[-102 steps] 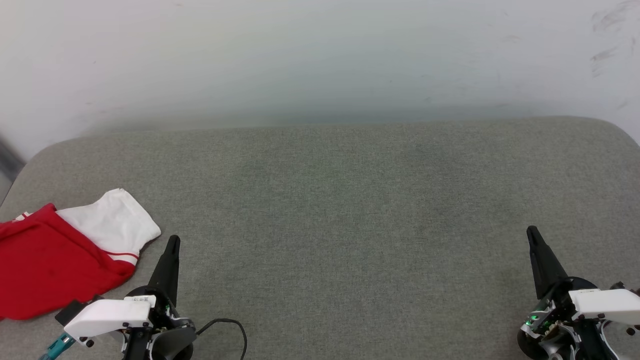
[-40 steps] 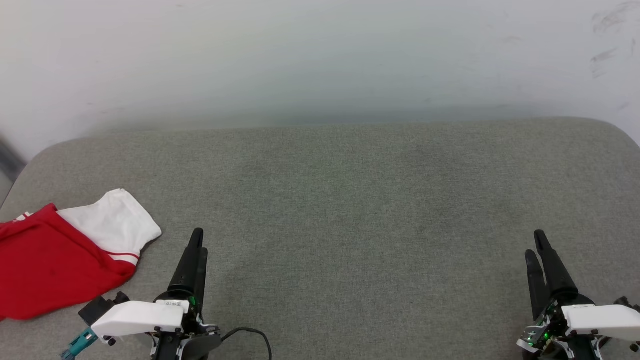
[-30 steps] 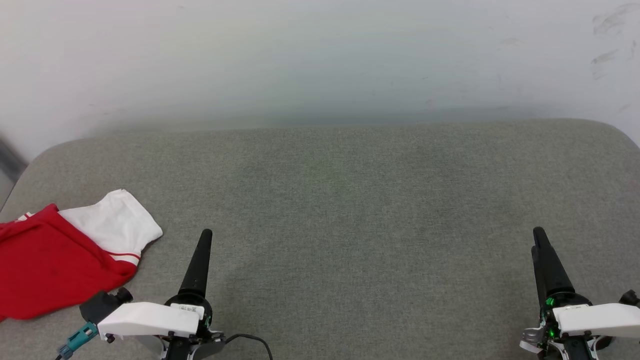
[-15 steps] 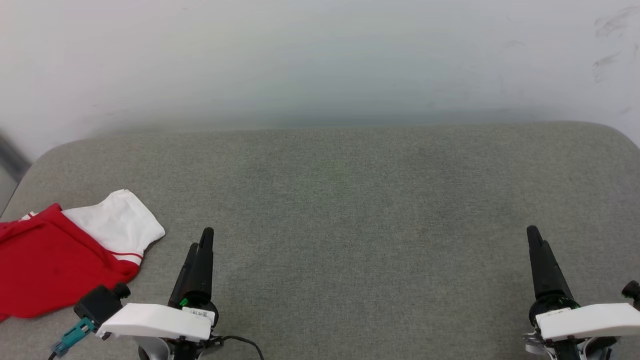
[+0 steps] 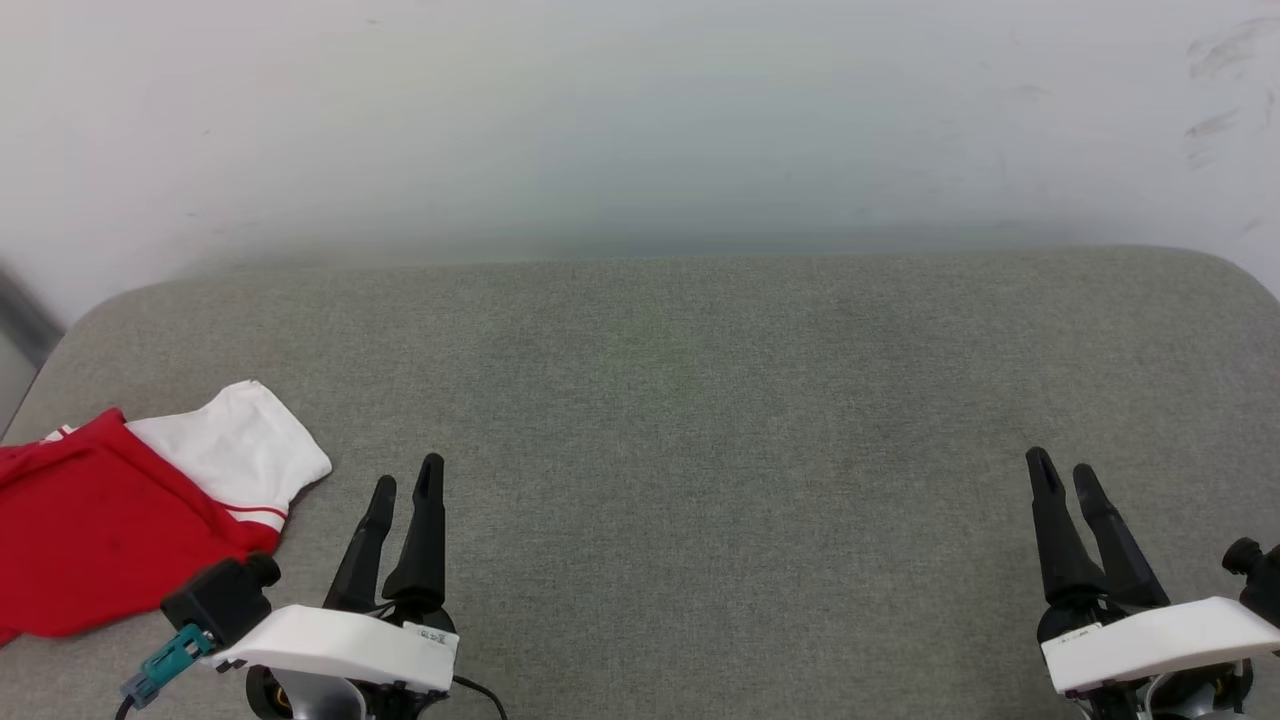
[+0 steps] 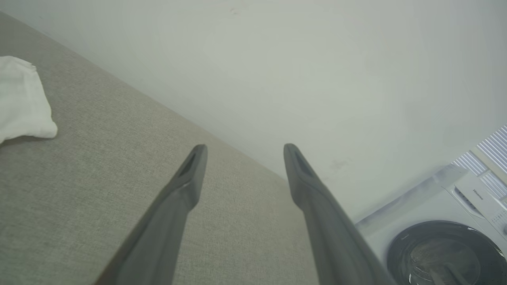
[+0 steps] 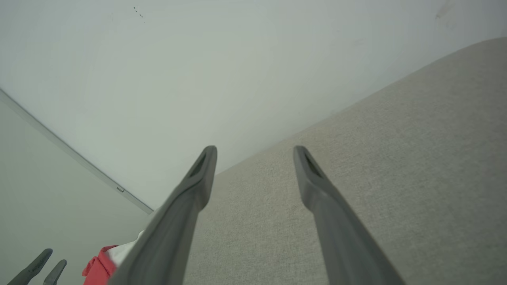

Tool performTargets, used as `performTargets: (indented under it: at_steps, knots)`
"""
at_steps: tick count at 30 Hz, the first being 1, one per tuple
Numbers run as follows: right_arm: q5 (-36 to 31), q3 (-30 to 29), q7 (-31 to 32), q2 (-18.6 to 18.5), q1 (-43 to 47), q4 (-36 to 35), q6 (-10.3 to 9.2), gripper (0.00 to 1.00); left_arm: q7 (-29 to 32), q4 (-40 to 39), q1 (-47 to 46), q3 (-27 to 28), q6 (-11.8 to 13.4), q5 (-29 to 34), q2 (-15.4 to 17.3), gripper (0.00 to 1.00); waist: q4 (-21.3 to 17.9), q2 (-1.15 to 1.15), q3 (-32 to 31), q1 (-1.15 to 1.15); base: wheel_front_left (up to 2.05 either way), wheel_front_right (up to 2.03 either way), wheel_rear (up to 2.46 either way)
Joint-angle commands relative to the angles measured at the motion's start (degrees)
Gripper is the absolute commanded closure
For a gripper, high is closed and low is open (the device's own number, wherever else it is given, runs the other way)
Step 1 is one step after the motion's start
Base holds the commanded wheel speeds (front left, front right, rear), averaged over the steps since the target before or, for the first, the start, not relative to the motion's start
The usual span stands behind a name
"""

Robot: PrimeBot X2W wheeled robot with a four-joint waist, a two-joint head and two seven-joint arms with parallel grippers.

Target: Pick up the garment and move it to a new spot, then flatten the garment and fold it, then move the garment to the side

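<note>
The garment is seen lying fairly flat at the far left of the grey cushioned surface. Its red body is partly cut off by the head view's edge, and 1 white sleeve with red striped trim is turned toward the middle. The left gripper is held just to the right of that sleeve, near it but apart from it, with its 2 dark fingers spread and nothing between them. The right gripper is held well apart from the garment, over the right side of the surface, its 2 fingers likewise parted and empty. A pale wall is seen behind the surface. In the left wrist view, a white washing machine is shown beyond the surface's edge.
</note>
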Motion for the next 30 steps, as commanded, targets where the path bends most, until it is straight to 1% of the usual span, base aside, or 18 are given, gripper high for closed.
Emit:
performTargets:
  at_steps: [1, 6, 14, 22, 30]
  knots:
    - [-1.5, 0.2, 0.0, -0.7, -0.2, -1.1, 0.02, 0.00, -0.5, -1.0, 0.0, -0.2, 0.0, 1.8, 0.1, 0.00, 0.0, 0.00, 0.0, 0.00, 0.00, 0.00, 0.00]
    - [-6.4, 0.7, 0.9, -1.4, 0.1, -2.2, 0.02, 0.00, -1.3, -1.1, 0.2, -0.6, 0.1, 7.3, 0.1, 0.00, 0.1, 0.00, -0.1, 0.00, 0.00, 0.00, 0.00]
    - [-12.9, 1.2, 2.2, -1.9, 0.9, -4.0, 0.01, 0.00, -2.5, -1.2, 0.9, -0.1, 0.1, 14.0, 0.2, 0.00, 0.3, 0.00, -0.2, 0.00, 0.00, 0.00, 0.00]
    - [-18.8, -0.5, 3.1, -0.4, 2.0, -5.7, 0.01, 0.00, -3.6, -0.5, 1.2, 0.0, -0.2, 20.4, 0.2, 0.00, 0.6, 0.00, -0.3, 0.00, 0.00, 0.00, 0.00]
    - [-24.4, -0.9, 3.5, 0.3, 3.1, -6.9, 0.01, 0.00, -4.7, 0.4, 1.3, -0.7, -0.4, 25.8, 0.5, 0.00, 0.6, 0.00, -0.4, 0.00, 0.00, 0.00, 0.00]
